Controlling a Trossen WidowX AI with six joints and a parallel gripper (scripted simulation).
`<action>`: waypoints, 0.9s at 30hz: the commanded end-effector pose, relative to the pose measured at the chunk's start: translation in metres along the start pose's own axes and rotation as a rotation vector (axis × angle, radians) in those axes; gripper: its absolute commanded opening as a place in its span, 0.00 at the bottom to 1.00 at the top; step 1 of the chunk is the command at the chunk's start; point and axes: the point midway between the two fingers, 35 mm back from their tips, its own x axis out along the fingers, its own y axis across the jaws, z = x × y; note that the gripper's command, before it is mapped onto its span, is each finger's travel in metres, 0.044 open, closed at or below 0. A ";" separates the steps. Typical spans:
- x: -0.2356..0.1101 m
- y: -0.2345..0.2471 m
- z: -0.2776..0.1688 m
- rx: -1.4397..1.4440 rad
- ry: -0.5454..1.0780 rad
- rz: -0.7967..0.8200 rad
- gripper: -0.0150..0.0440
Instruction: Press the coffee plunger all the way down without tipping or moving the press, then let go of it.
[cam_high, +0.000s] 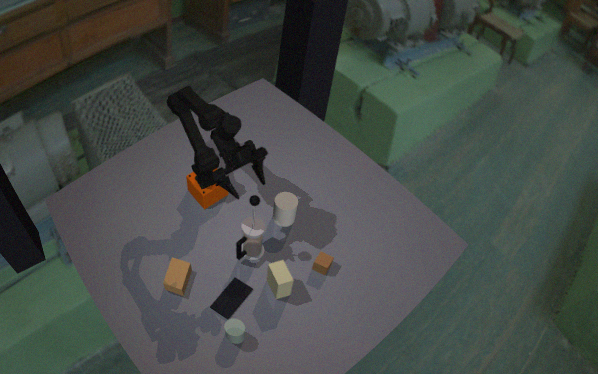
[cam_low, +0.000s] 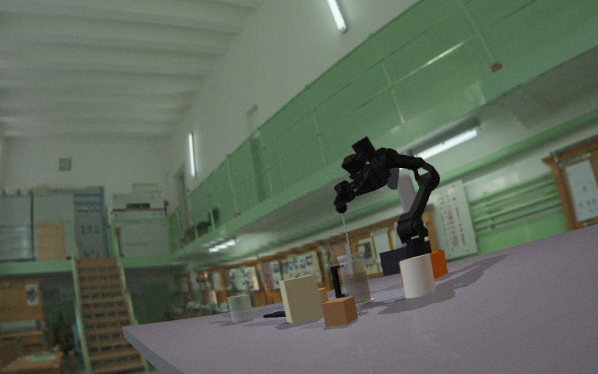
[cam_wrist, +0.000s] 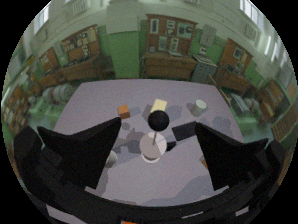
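- Black round plunger knob (cam_high: 254, 200) tops a thin raised rod above the clear glass coffee press (cam_high: 253, 243), mid-frame, just below the black claw (cam_high: 247, 179).
- The claw gapes wide, gripping nothing.

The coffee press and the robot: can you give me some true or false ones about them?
1. The gripper is open and holds nothing. True.
2. The plunger knob is already pushed all the way down. False: it stands high on its rod above the coffee press.
3. A white cylinder stands beside the press. True.
4. The press is lying on its side. False: it stands upright.
5. A flat black slab lies on the table. True.
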 end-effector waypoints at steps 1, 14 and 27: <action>0.009 -0.001 -0.004 -0.005 0.009 -0.004 1.00; 0.030 -0.001 -0.005 -0.005 0.008 -0.005 1.00; 0.031 -0.001 -0.005 -0.005 0.008 -0.005 0.51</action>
